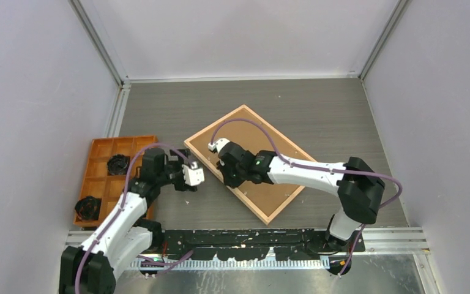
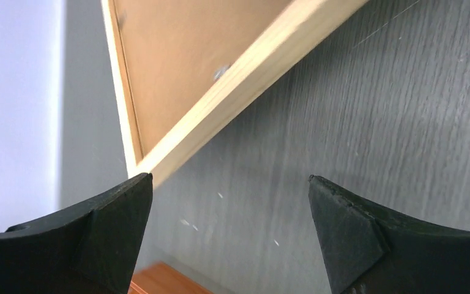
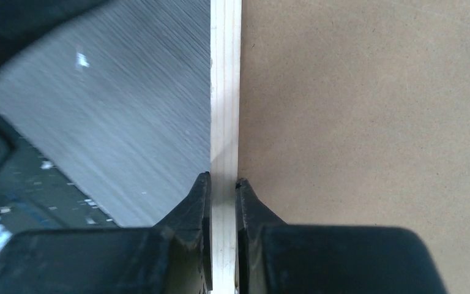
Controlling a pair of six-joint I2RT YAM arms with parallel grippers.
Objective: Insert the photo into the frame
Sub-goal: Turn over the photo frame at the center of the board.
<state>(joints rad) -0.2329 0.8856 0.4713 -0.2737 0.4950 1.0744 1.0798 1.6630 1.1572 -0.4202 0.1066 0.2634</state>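
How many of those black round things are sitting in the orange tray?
2. One black round thing sits in a far-side compartment of the orange tray, the other in its near left corner. The left arm covers part of it, so more may be hidden.

From up top: high behind both arm bases (image 1: 336, 242), looking down over the whole tabletop (image 1: 318, 110), far off. From the left wrist: low, close, peering forward past the left tool (image 2: 230, 177) at a frame (image 2: 245, 76) corner. From the right wrist: super tight, straight along one frame strip inside the right tool (image 3: 223, 179). Shared across all three: frame plus grey tabletop.
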